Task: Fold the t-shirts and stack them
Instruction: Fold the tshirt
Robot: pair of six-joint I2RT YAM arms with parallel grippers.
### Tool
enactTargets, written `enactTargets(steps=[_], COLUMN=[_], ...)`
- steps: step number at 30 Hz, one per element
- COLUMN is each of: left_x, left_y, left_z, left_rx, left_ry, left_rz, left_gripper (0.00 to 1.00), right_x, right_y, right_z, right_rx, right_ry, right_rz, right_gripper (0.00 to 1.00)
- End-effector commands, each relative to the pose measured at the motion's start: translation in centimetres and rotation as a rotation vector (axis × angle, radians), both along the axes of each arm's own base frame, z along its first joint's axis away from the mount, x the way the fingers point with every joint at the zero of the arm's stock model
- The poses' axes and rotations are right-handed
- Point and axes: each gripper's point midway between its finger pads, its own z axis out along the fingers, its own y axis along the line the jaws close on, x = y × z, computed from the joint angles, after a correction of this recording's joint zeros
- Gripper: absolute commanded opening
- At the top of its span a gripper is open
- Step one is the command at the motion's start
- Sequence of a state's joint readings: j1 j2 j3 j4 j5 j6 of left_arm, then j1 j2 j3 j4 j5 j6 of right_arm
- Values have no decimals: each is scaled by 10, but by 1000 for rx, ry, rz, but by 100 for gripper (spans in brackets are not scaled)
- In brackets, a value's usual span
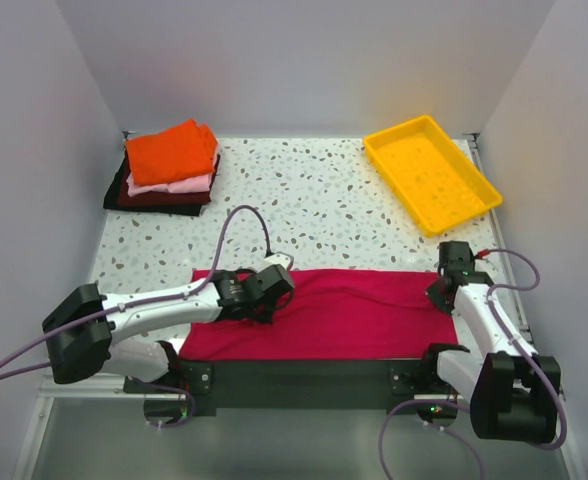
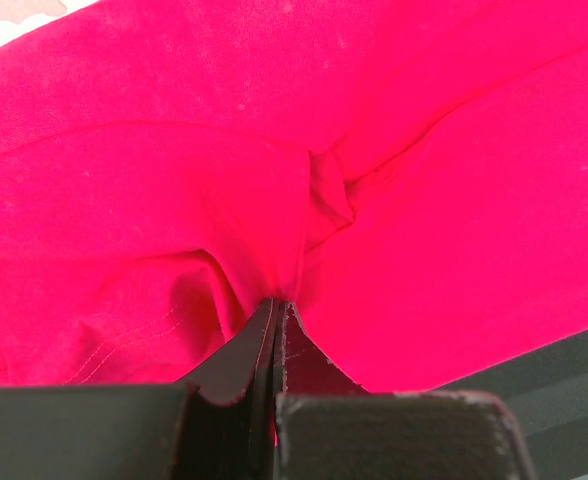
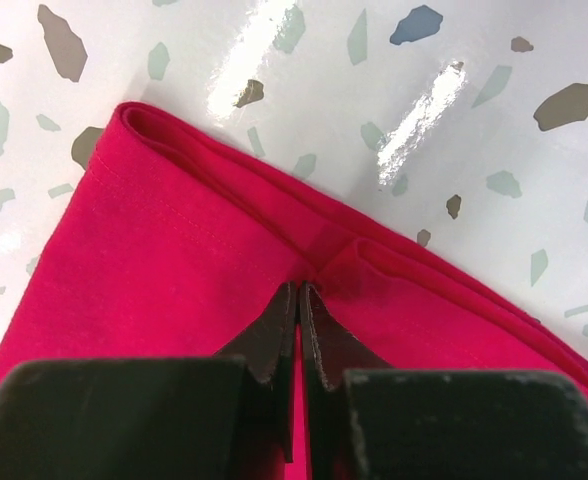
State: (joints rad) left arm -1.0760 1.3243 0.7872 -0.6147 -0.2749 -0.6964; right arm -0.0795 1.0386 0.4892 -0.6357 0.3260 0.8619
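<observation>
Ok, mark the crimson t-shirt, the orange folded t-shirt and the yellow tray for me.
crimson t-shirt (image 1: 354, 312): top external view, flat middle of the cloth.
orange folded t-shirt (image 1: 169, 152): top external view, centre of its top face.
yellow tray (image 1: 434, 172): top external view, bare floor.

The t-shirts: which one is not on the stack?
The crimson t-shirt, lying along the near edge; the others are folded in the far-left stack.

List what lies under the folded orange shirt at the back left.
Under the orange t-shirt peeks a pale pink t-shirt, below it a dark maroon t-shirt, then a darker bottom layer. Only their edges show; the rest is covered.
</observation>
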Motion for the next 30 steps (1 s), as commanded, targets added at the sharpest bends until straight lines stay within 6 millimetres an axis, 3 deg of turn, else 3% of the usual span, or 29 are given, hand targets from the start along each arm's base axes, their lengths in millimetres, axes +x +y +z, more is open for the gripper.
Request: enactTargets(steps=[1, 5, 16, 27, 28, 30], left_x=[2, 0, -3, -10, -12, -12], left_y=[-11, -8, -1, 3, 3, 4], left_z=[11, 7, 8, 8, 6, 6], left_rx=[-63, -57, -47, -45, -44, -42], left_ry=[-21, -11, -7, 14, 24, 27], left_rz=[6, 4, 8, -10, -18, -17], left_gripper=[0, 0, 0, 0, 1, 12], right_x=[5, 8, 2, 0, 0, 1], right_y=[-9, -11, -40, -39, -39, -37], right_z=[16, 22, 66, 55, 55, 56], right_rx=[-48, -60, -222, -210, -207, -203], right_ry=[-29, -45, -118, -61, -61, -67], right_rz=[-11, -5, -88, -93, -91, -85], right_gripper=[0, 0, 0, 0, 0, 0])
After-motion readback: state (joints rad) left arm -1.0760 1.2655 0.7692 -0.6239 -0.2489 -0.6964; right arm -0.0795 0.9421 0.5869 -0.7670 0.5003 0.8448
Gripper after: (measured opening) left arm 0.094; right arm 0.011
